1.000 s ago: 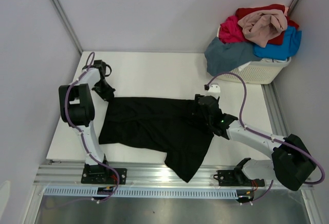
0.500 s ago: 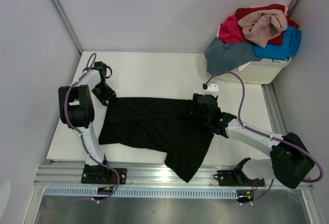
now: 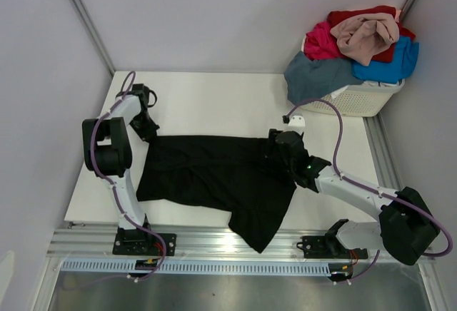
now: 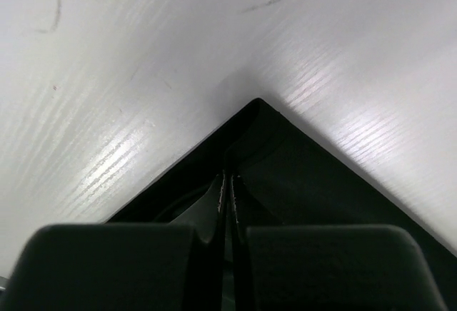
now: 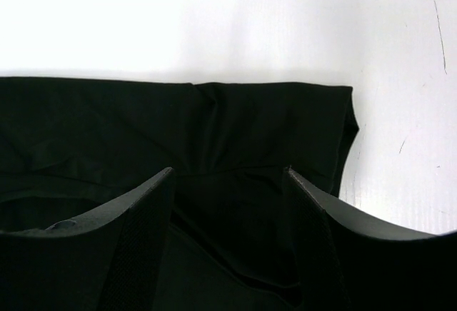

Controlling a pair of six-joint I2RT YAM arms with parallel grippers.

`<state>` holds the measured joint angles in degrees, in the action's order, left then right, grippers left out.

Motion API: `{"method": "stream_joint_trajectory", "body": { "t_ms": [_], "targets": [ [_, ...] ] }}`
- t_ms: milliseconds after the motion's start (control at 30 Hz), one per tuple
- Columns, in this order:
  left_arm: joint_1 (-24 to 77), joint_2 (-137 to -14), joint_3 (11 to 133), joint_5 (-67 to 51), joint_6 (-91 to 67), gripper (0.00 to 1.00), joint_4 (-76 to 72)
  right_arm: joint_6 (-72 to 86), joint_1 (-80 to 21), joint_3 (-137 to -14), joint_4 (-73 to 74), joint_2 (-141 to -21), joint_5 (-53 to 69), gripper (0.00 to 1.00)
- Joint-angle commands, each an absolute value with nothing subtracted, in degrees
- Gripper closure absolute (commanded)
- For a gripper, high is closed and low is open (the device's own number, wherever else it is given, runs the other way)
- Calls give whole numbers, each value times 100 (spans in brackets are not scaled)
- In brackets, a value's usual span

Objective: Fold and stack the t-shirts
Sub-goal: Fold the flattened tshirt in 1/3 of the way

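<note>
Left fingers (image 4: 212, 215) are pressed together and appear to nip the upper-left corner of the black t-shirt (image 3: 214, 172). The shirt lies spread on the table (image 3: 214, 100), its long axis running left to right across the top view. At its right-hand end the right fingers (image 5: 139, 225) stand spread over the cloth, which is not yet gripped.

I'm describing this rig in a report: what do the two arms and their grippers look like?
Both the left arm and right arm have white links, bulky black joints and a looping purple cable. Gripper fingers are black.
</note>
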<state>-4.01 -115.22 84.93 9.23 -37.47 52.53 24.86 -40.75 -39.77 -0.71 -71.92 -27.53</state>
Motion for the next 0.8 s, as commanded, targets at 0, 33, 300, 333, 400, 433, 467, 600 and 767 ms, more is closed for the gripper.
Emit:
{"method": "stream_joint_trajectory", "body": {
  "t_ms": [0,33,300,333,400,433,467,600,767],
  "targets": [
    [-466,-11662,9174,1344,-3762,99,5466,2558,-4096,-4069,-88,-7023,-2795,34],
    [-483,-11785,9385,1397,-3779,99,5510,2566,-4113,-4069,-70,-7014,-2795,34],
    [-870,-12269,10379,1758,-3814,99,5739,2689,-4148,-3903,211,-6908,-2742,34],
    [-914,-12296,10484,1697,-3823,99,5739,2707,-4157,-3885,228,-6908,-2751,34],
    [-1054,-12401,10686,1626,-3841,99,5774,2724,-4192,-3885,237,-6943,-2733,34],
    [-1098,-12436,10748,1635,-3850,99,5818,2733,-4192,-3885,229,-6969,-2716,35],
    [-1177,-12471,10819,1687,-3858,99,5879,2733,-4192,-3902,202,-7005,-2698,34],
    [-1458,-12577,11144,1609,-3858,94,5968,2742,-4245,-4016,202,-7233,-2646,35],
    [-1740,-12340,11083,1205,-3744,62,5810,2742,-4359,-4052,158,-7383,-2610,34]
  ]
}}
